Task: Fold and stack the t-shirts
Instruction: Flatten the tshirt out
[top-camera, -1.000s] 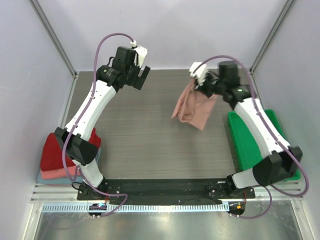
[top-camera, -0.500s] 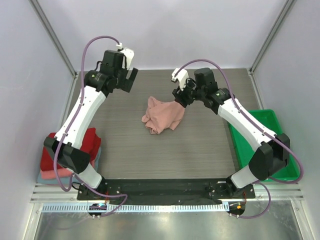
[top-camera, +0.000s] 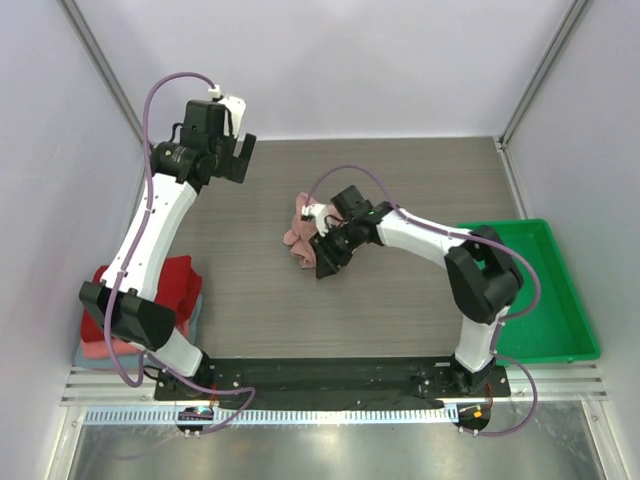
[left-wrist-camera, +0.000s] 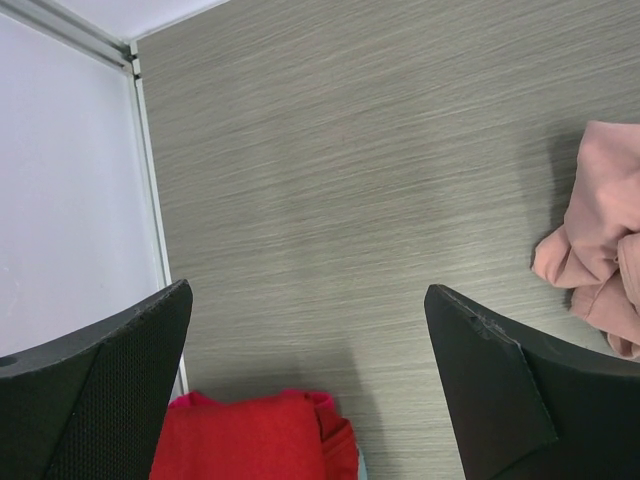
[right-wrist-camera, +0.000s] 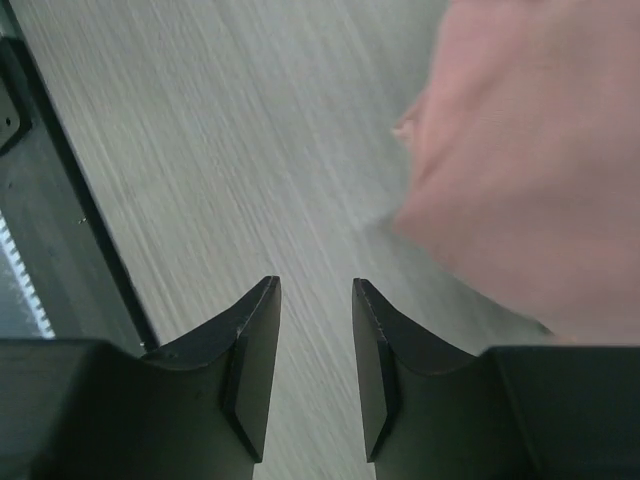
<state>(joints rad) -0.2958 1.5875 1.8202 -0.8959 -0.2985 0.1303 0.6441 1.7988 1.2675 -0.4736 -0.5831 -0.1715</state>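
A dusty-pink t-shirt (top-camera: 297, 236) lies crumpled in a heap near the middle of the table. My right gripper (top-camera: 326, 260) sits low at its near right edge, open, with nothing between the fingers. In the right wrist view (right-wrist-camera: 315, 285) the pink cloth (right-wrist-camera: 530, 170) is a blur up and to the right of the jaws. Raised over the far left of the table, my left gripper (top-camera: 238, 158) is wide open and empty. Its wrist view (left-wrist-camera: 308, 295) shows the pink t-shirt (left-wrist-camera: 600, 260) at the right edge. A folded stack topped by a dark red t-shirt (top-camera: 165, 295) (left-wrist-camera: 240, 440) sits at the near left.
A green plastic tray (top-camera: 540, 300) stands at the right side of the table beside the right arm. The enclosure's left wall and metal rail (left-wrist-camera: 150, 200) run close to the folded stack. A black base bar (top-camera: 330, 378) crosses the near edge.
The pink t-shirt hung from my right gripper a second ago; it has been let go and lies crumpled. The right gripper has moved left and nearer, down low. The left gripper has drifted left.
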